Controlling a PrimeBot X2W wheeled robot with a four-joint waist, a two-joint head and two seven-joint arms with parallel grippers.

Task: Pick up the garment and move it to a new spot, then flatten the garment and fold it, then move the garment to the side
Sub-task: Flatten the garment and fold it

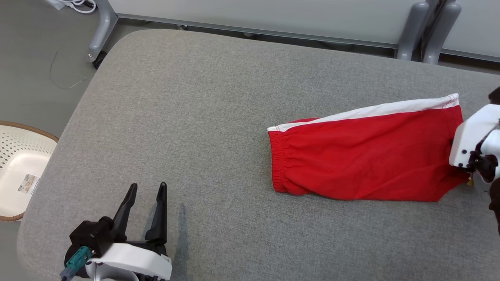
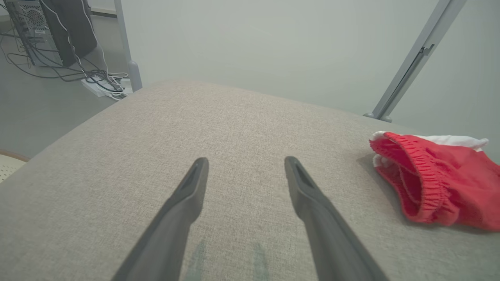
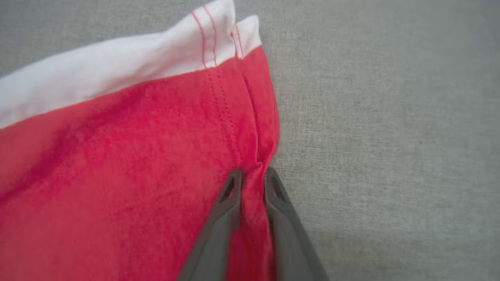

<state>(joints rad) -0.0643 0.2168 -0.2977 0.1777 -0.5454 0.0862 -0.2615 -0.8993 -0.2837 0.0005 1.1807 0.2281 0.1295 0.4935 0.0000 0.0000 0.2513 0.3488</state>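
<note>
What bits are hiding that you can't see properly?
Head view: the fingers of the right gripper, hidden behind its white wrist casing.
Head view: basket cut off by the left edge; its label is too small to read.
Left wrist view: red shorts cut off by the right edge.

- The garment is bright red, with a white band along one long edge. Thin red stitch lines cross the white at the hem. The gathered waistband is the same red.
- The worktop has a mottled grey weave that looks more beige in the left wrist view. A darker streak marks it just beside the left claw.
- The left claw has black fingers, a white casing behind them and a teal plug at the wrist.
- The right claw has dark grey fingers.
- The basket is cream with a pattern of small holes and a brown rim.
- The floor is dull grey-green.
- The frame legs are light grey.
</note>
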